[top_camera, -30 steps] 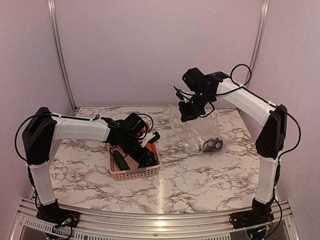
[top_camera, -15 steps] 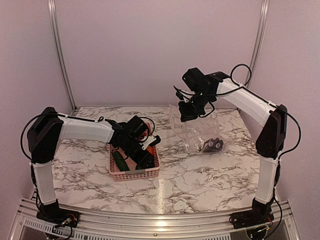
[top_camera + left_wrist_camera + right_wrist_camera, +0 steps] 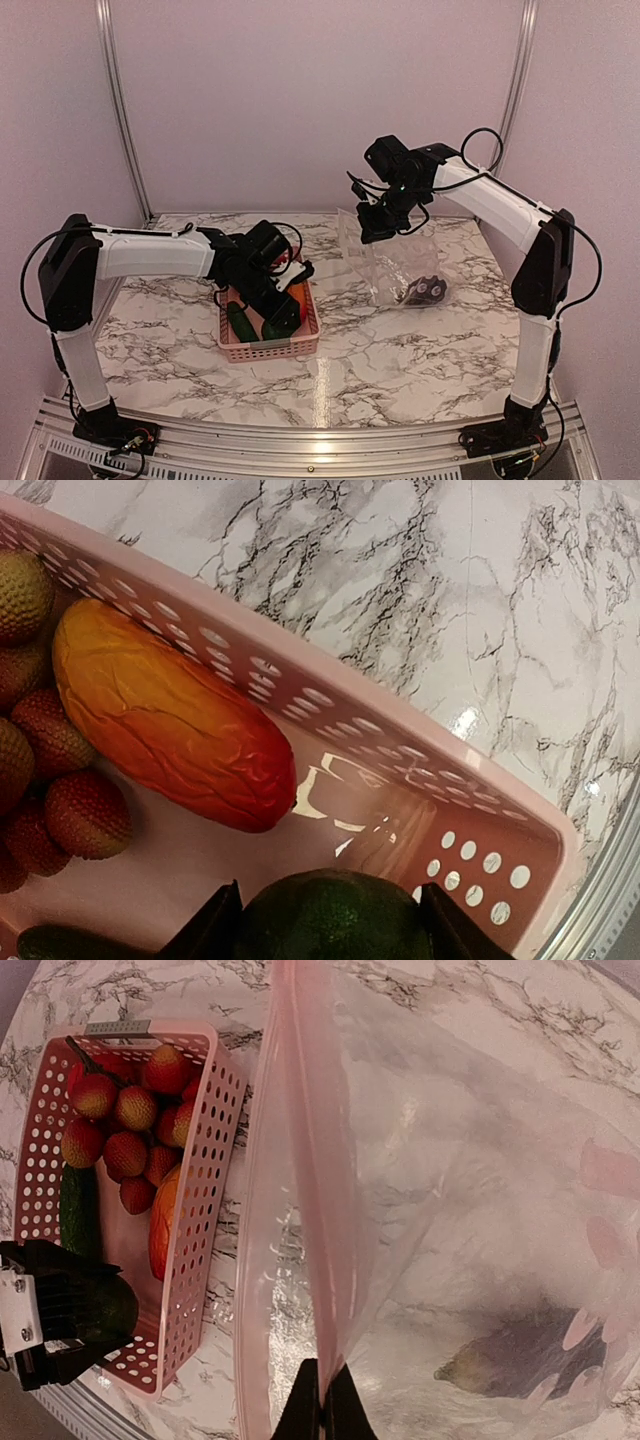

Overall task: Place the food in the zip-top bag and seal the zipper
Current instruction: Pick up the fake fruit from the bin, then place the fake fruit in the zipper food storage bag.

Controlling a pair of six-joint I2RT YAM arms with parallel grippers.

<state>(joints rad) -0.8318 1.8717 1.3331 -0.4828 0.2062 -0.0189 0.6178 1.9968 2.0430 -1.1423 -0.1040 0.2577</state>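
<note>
pink basket (image 3: 268, 350), toward tabletop's left edge: left gripper (image 3: 330, 900) flanks green pepper (image 3: 335, 925), grip cannot be told. right gripper (image 3: 322, 1405) clenched on zipper (image 3: 305, 1160), holding zip-top bag (image 3: 480, 1210) open for loading.

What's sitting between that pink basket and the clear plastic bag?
Nothing. In the top view only bare marble table separates the pink basket from the zip-top bag.

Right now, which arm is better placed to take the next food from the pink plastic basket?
Left. The left pincer flanks the round dark green fruit in the pink perforated plastic basket; the right pincer is shut on the clear crinkly plastic bag.
</note>
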